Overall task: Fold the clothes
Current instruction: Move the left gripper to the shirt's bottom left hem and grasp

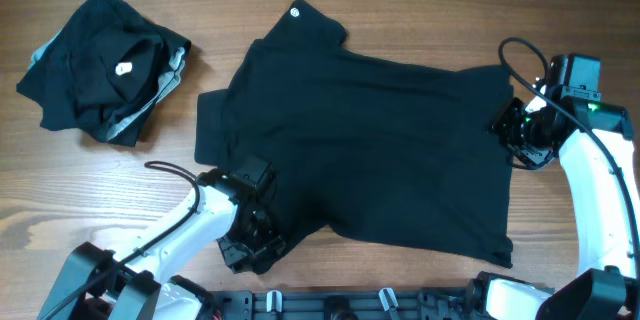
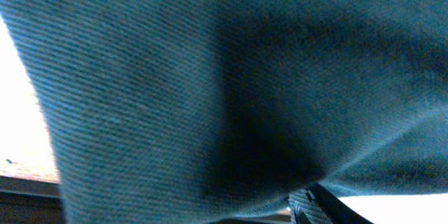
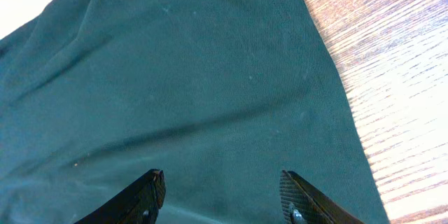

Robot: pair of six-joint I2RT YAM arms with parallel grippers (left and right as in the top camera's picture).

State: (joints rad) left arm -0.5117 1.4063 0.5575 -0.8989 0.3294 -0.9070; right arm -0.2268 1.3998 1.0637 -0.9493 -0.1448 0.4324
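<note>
A large black shirt [image 1: 370, 140] lies spread flat mid-table, its white neck label [image 1: 295, 12] at the far edge. A heap of other black clothes [image 1: 100, 70] with grey trim and a small white logo sits at the far left. My left gripper [image 1: 258, 232] is at the shirt's near-left hem. In the left wrist view the shirt cloth [image 2: 210, 77] fills the frame and lies over the jaws; only one finger [image 2: 304, 206] shows, set wide. My right gripper [image 1: 515, 125] is open and empty well above the shirt's right edge [image 3: 210, 77], its fingers [image 3: 222, 189] spread over the cloth.
The wooden table [image 1: 100, 190] shows around the shirt and to the right of the cloth [image 3: 392, 77]. A black cable [image 1: 520, 55] loops beside the right arm. The table's near edge, with black fittings [image 1: 380, 300], runs just below the shirt.
</note>
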